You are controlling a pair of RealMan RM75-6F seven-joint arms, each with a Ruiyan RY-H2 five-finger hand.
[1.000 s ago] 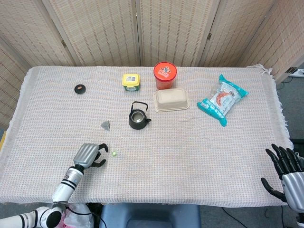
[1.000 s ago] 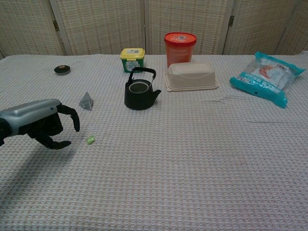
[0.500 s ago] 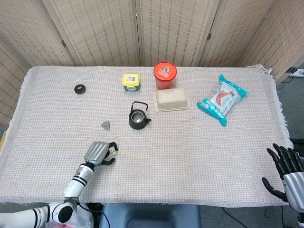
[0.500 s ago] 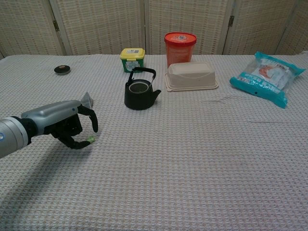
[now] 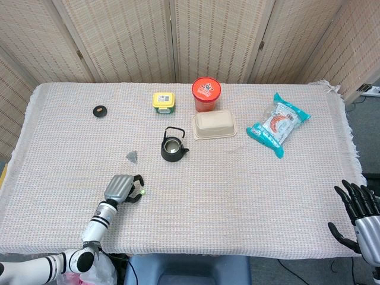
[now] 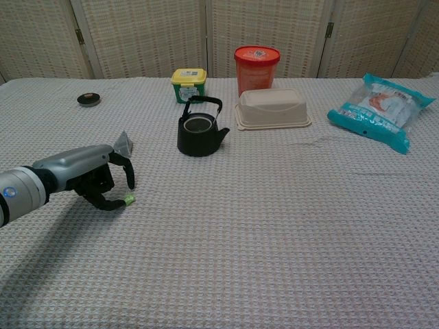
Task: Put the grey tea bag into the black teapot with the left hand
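The grey tea bag (image 5: 132,156) lies on the cloth left of the black teapot (image 5: 172,148), which stands open without a lid. In the chest view the tea bag (image 6: 124,142) peeks out just behind my left hand (image 6: 92,175), and the teapot (image 6: 199,133) is further right. A small green tag (image 6: 128,200) lies in front of the bag. My left hand (image 5: 122,189) arches over it with fingers curved and apart, the thumb tip touching the tag (image 5: 143,192). It holds nothing. My right hand (image 5: 359,211) hangs off the table's near right corner, fingers spread.
A small black lid (image 5: 100,110) lies at the far left. Behind the teapot stand a yellow tub (image 5: 164,101), a red container (image 5: 206,94) and a beige lidded box (image 5: 214,124). A blue snack bag (image 5: 278,124) lies at the right.
My left hand has moved right and forward until its fingers arch over the green tag, then eased back slightly. The tea bag, tag and right hand have stayed put.
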